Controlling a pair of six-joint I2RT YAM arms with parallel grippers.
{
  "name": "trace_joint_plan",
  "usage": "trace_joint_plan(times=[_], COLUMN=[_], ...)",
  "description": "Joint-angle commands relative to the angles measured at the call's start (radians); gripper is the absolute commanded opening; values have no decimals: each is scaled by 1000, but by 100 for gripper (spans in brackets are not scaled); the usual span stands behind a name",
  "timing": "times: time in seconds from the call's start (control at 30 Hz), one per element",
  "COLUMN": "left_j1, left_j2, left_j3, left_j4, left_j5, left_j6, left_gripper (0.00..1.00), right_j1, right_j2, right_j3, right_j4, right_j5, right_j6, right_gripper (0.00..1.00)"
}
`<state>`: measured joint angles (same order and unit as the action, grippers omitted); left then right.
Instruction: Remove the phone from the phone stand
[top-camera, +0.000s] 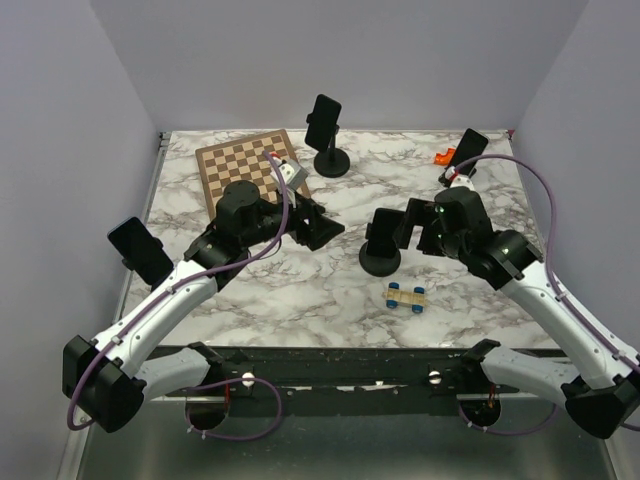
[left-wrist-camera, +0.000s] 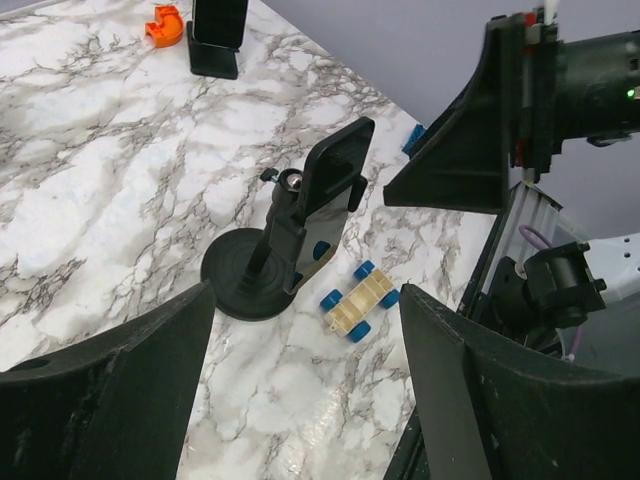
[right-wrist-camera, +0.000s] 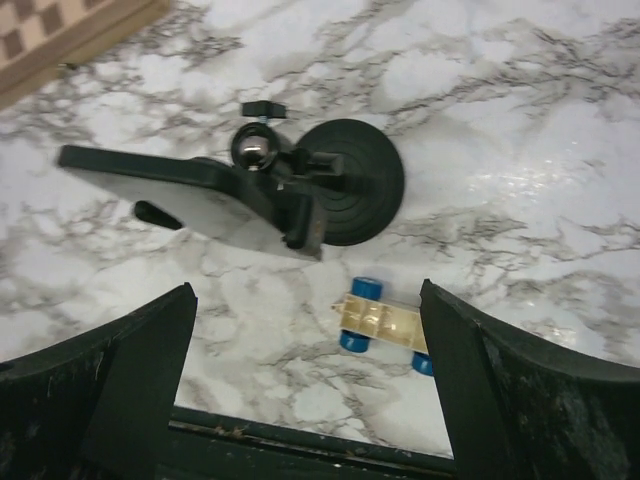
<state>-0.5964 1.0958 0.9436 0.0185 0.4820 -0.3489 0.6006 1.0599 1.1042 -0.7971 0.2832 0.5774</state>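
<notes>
At mid-worktop, betw. left gripper and right gripper, both w/ fingers spread, the phone leans on the phone stand: prob. light, stiff, slick, so you'd pinch its long edges.

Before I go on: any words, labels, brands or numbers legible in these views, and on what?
None readable in any view.
The chessboard shows only squares; the phone on the rear phone stand looks plain black; the toy car bears no marking I can make out.
</notes>
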Motion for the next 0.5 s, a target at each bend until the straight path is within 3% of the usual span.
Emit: trace_joint_plan(times=[0.0,0.17,0.47], left_j1=[-6,-8,-9], left_j2=[-10,3,4], left_j3=[43,59,59], left_j4=[-6,-48,-46], left_j5=[-23,-57,-57], left_j6=[10,10,19], left_gripper=[82,82,82], right_j1=[-2,-1,135], right_j2=[-36,62,231], right_j3=[38,175,337], right_j4=[72,-26,-215], right_j5=[-162,-179,149], right_j6=[56,85,186], right_gripper=[100,100,100])
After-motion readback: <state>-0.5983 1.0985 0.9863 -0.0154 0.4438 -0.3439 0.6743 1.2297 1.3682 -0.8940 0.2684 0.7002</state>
